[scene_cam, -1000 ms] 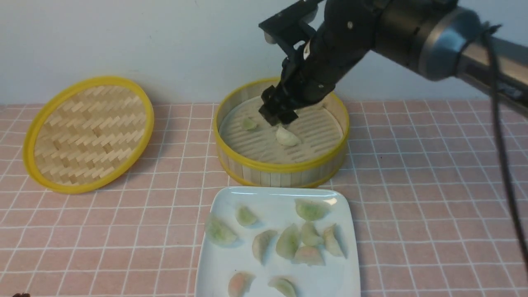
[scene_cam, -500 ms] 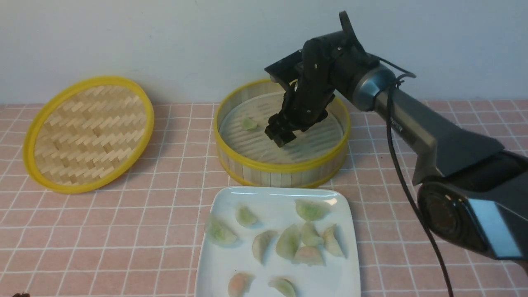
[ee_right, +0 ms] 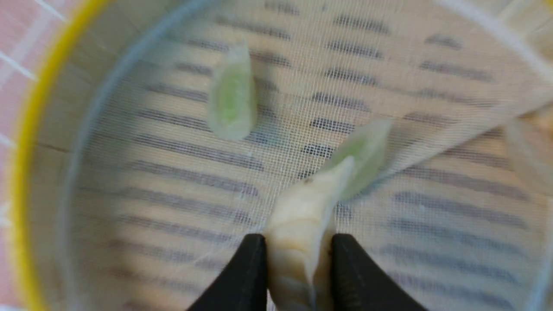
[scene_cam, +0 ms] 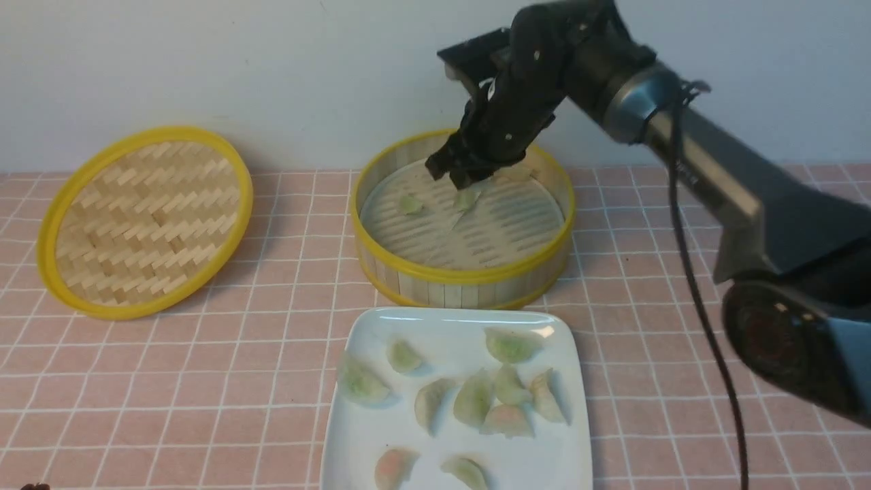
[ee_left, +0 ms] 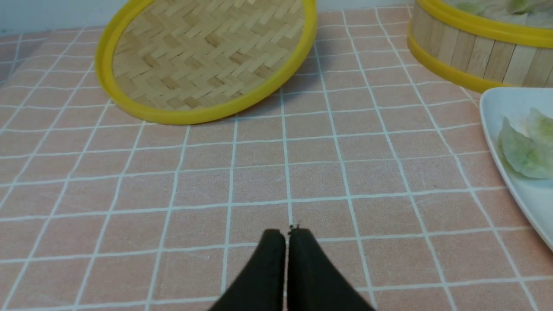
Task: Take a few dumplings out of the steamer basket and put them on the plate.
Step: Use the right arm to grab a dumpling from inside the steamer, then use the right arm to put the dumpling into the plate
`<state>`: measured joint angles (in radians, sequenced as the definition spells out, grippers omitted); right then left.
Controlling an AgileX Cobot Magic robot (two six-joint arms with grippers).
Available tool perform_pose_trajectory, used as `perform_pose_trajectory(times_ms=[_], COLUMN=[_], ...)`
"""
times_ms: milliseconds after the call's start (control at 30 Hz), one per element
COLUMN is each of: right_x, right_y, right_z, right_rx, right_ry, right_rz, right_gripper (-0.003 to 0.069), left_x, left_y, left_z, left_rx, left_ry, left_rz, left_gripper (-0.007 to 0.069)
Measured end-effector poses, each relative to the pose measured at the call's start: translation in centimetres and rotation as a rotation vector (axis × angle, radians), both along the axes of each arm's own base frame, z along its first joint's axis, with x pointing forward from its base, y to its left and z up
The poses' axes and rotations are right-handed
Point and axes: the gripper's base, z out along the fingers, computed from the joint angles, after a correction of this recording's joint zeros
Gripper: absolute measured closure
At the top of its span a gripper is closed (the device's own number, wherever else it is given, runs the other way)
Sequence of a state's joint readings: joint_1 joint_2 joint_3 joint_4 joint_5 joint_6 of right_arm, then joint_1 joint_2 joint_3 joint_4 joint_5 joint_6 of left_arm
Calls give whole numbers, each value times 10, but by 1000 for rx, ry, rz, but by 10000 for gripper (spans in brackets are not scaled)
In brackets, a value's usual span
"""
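- Dumplings are split between two places. Roughly ten lie on the plate [scene_cam: 449, 330], bunched toward its middle [scene_cam: 473, 401], and a few are left in the steamer basket [scene_cam: 469, 279].
- The basket stands at 12 o'clock from the plate, just beyond its far edge, which makes each carry short. The woven lid [scene_cam: 143, 221] leans well off at the basket's 9 o'clock, out of the arm's way.
- The right claw [ee_right: 298, 239] is partly closed on a whitish dumpling [ee_right: 311, 203]. It pinches the flat sides with the pleated edge pointing away, probably so the soft skin is squeezed rather than torn.
- In the front view this claw hangs above the basket floor, near the far wall at about 12 o'clock.
- A pale green dumpling [scene_cam: 410, 203] rests on the slats at the claw's 9 o'clock. Another green one [ee_right: 363, 151] lies just behind the held piece.
- The left claw [ee_left: 286, 233] is fully closed on nothing, low over the pink checked surface [scene_cam: 204, 381], apparently parked.
- The step in hand looks like lifting out and then carrying toward 6 o'clock.
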<state>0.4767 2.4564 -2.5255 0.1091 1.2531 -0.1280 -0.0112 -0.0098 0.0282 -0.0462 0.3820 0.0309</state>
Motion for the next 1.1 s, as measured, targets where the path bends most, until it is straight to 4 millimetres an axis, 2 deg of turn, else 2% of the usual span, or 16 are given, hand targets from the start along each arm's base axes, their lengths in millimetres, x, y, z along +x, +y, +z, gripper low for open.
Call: perform_pose_trajectory(times_ms=[100,167,200,267,333,400,467,533,600,700,800,900,967,1067,1100], right_x=[-38,-56,-76,-105,-123,-139,-145,-147,-143,-137,-132,-133,-137,-147,-152], right_y=[-18,-24,-30,-35,-35,-27,-18,-9,3,7,9,8,5,-3,-7], right_z=[41,47,49,41,28,2,-19,-33,-48,-56,-61,-55,-44,-13,3], right_rx=[1,8,22,36,29,5,-12,-17,-7,2,-12,-42,-72,-75,-63], right_ry=[43,82,140,243,317,381,401,399,366,336,325,347,376,367,341], right_rz=[0,5,8,18,29,47,59,74,86,80,71,87,101,105,101], right_gripper=[489,489,489,489,489,489,489,473,415,325,185,136,156,302,374], left_x=[0,0,0,0,0,0,0,0,0,0,0,0,0,0,0], left_y=[0,0,0,0,0,0,0,0,0,0,0,0,0,0,0], left_z=[0,0,0,0,0,0,0,0,0,0,0,0,0,0,0], left_rx=[0,0,0,0,0,0,0,0,0,0,0,0,0,0,0], left_ry=[0,0,0,0,0,0,0,0,0,0,0,0,0,0,0], left_rz=[0,0,0,0,0,0,0,0,0,0,0,0,0,0,0], left_gripper=[631,631,631,631,631,631,631,631,631,631,631,631,631,631,631])
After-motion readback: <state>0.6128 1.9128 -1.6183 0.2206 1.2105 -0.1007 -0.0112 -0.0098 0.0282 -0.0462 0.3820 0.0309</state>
